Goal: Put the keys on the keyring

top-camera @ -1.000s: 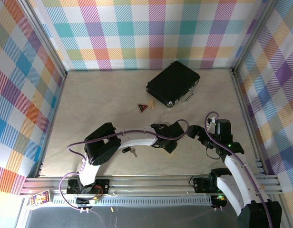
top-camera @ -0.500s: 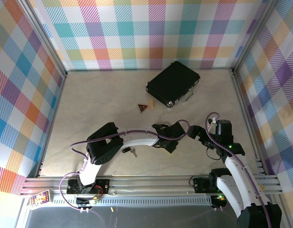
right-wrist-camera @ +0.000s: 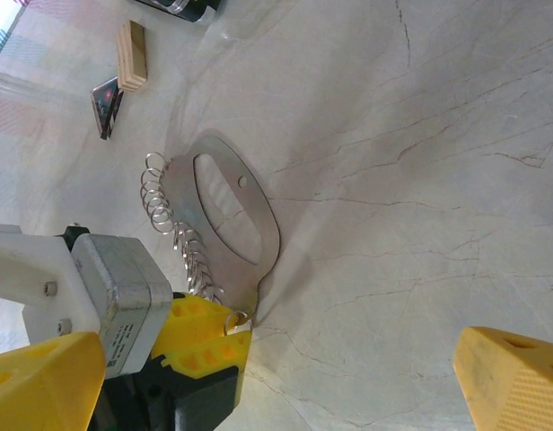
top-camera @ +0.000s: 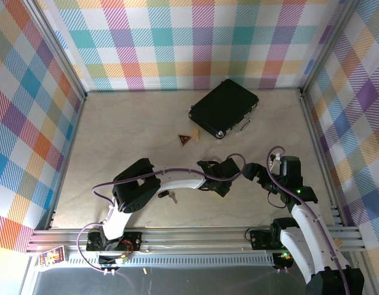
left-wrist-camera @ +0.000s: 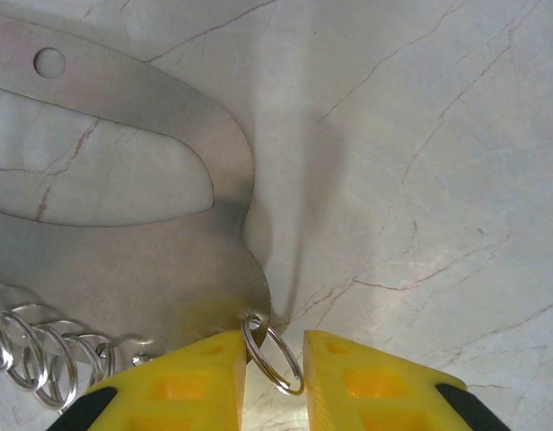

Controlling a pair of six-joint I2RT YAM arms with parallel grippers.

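Silvery flat oval keyring with looped chain on veined tabletop.

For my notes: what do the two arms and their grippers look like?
Both arms, left arm and right arm, have white links with black joints and loose purple cables. The left gripper and right gripper have blocky yellow fingers.

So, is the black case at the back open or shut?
Shut. The black case lies flat with its lid down, and its silver latches show along one edge.
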